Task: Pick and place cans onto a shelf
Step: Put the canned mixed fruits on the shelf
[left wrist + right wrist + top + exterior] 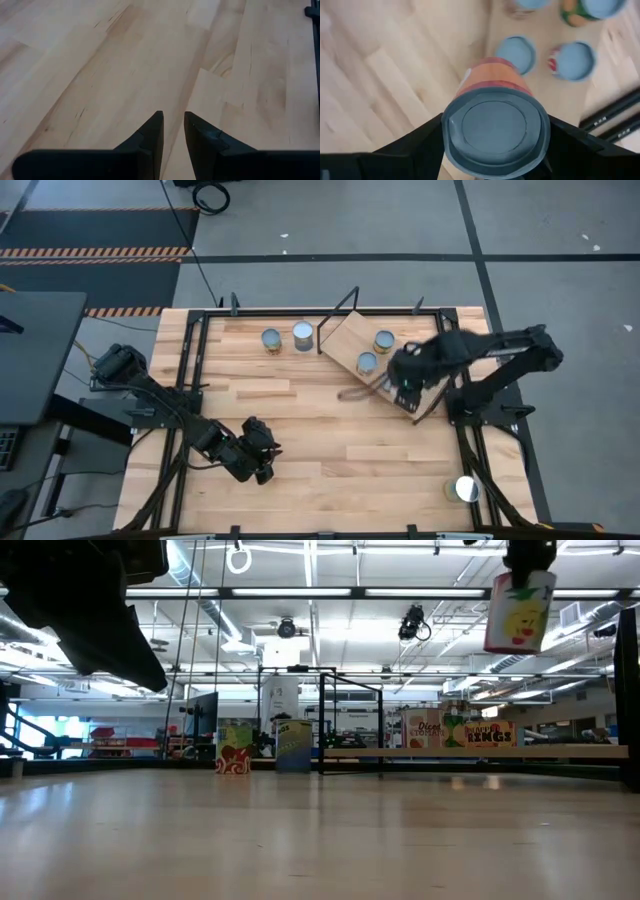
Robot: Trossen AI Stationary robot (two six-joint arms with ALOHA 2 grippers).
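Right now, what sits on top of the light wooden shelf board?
Four silvery-topped tin cans stand on the light wooden shelf board. The right pincer, holding a reddish-sided can, covers the board's near end.

Grey concrete floor (330, 220) around planked wooden surface (320, 470). Orange-black hazard tape (95, 252) on floor, dark mat (90, 225) beside it. Beyond surface: open hall, long ceiling strip lights (310, 592), black metal frame (350, 725), distant shelving.

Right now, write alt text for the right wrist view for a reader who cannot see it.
The right gripper holds a can with reddish sides, its round grey end facing the camera. Beyond it, four blue-topped cans stand on the shelf over the wooden table.
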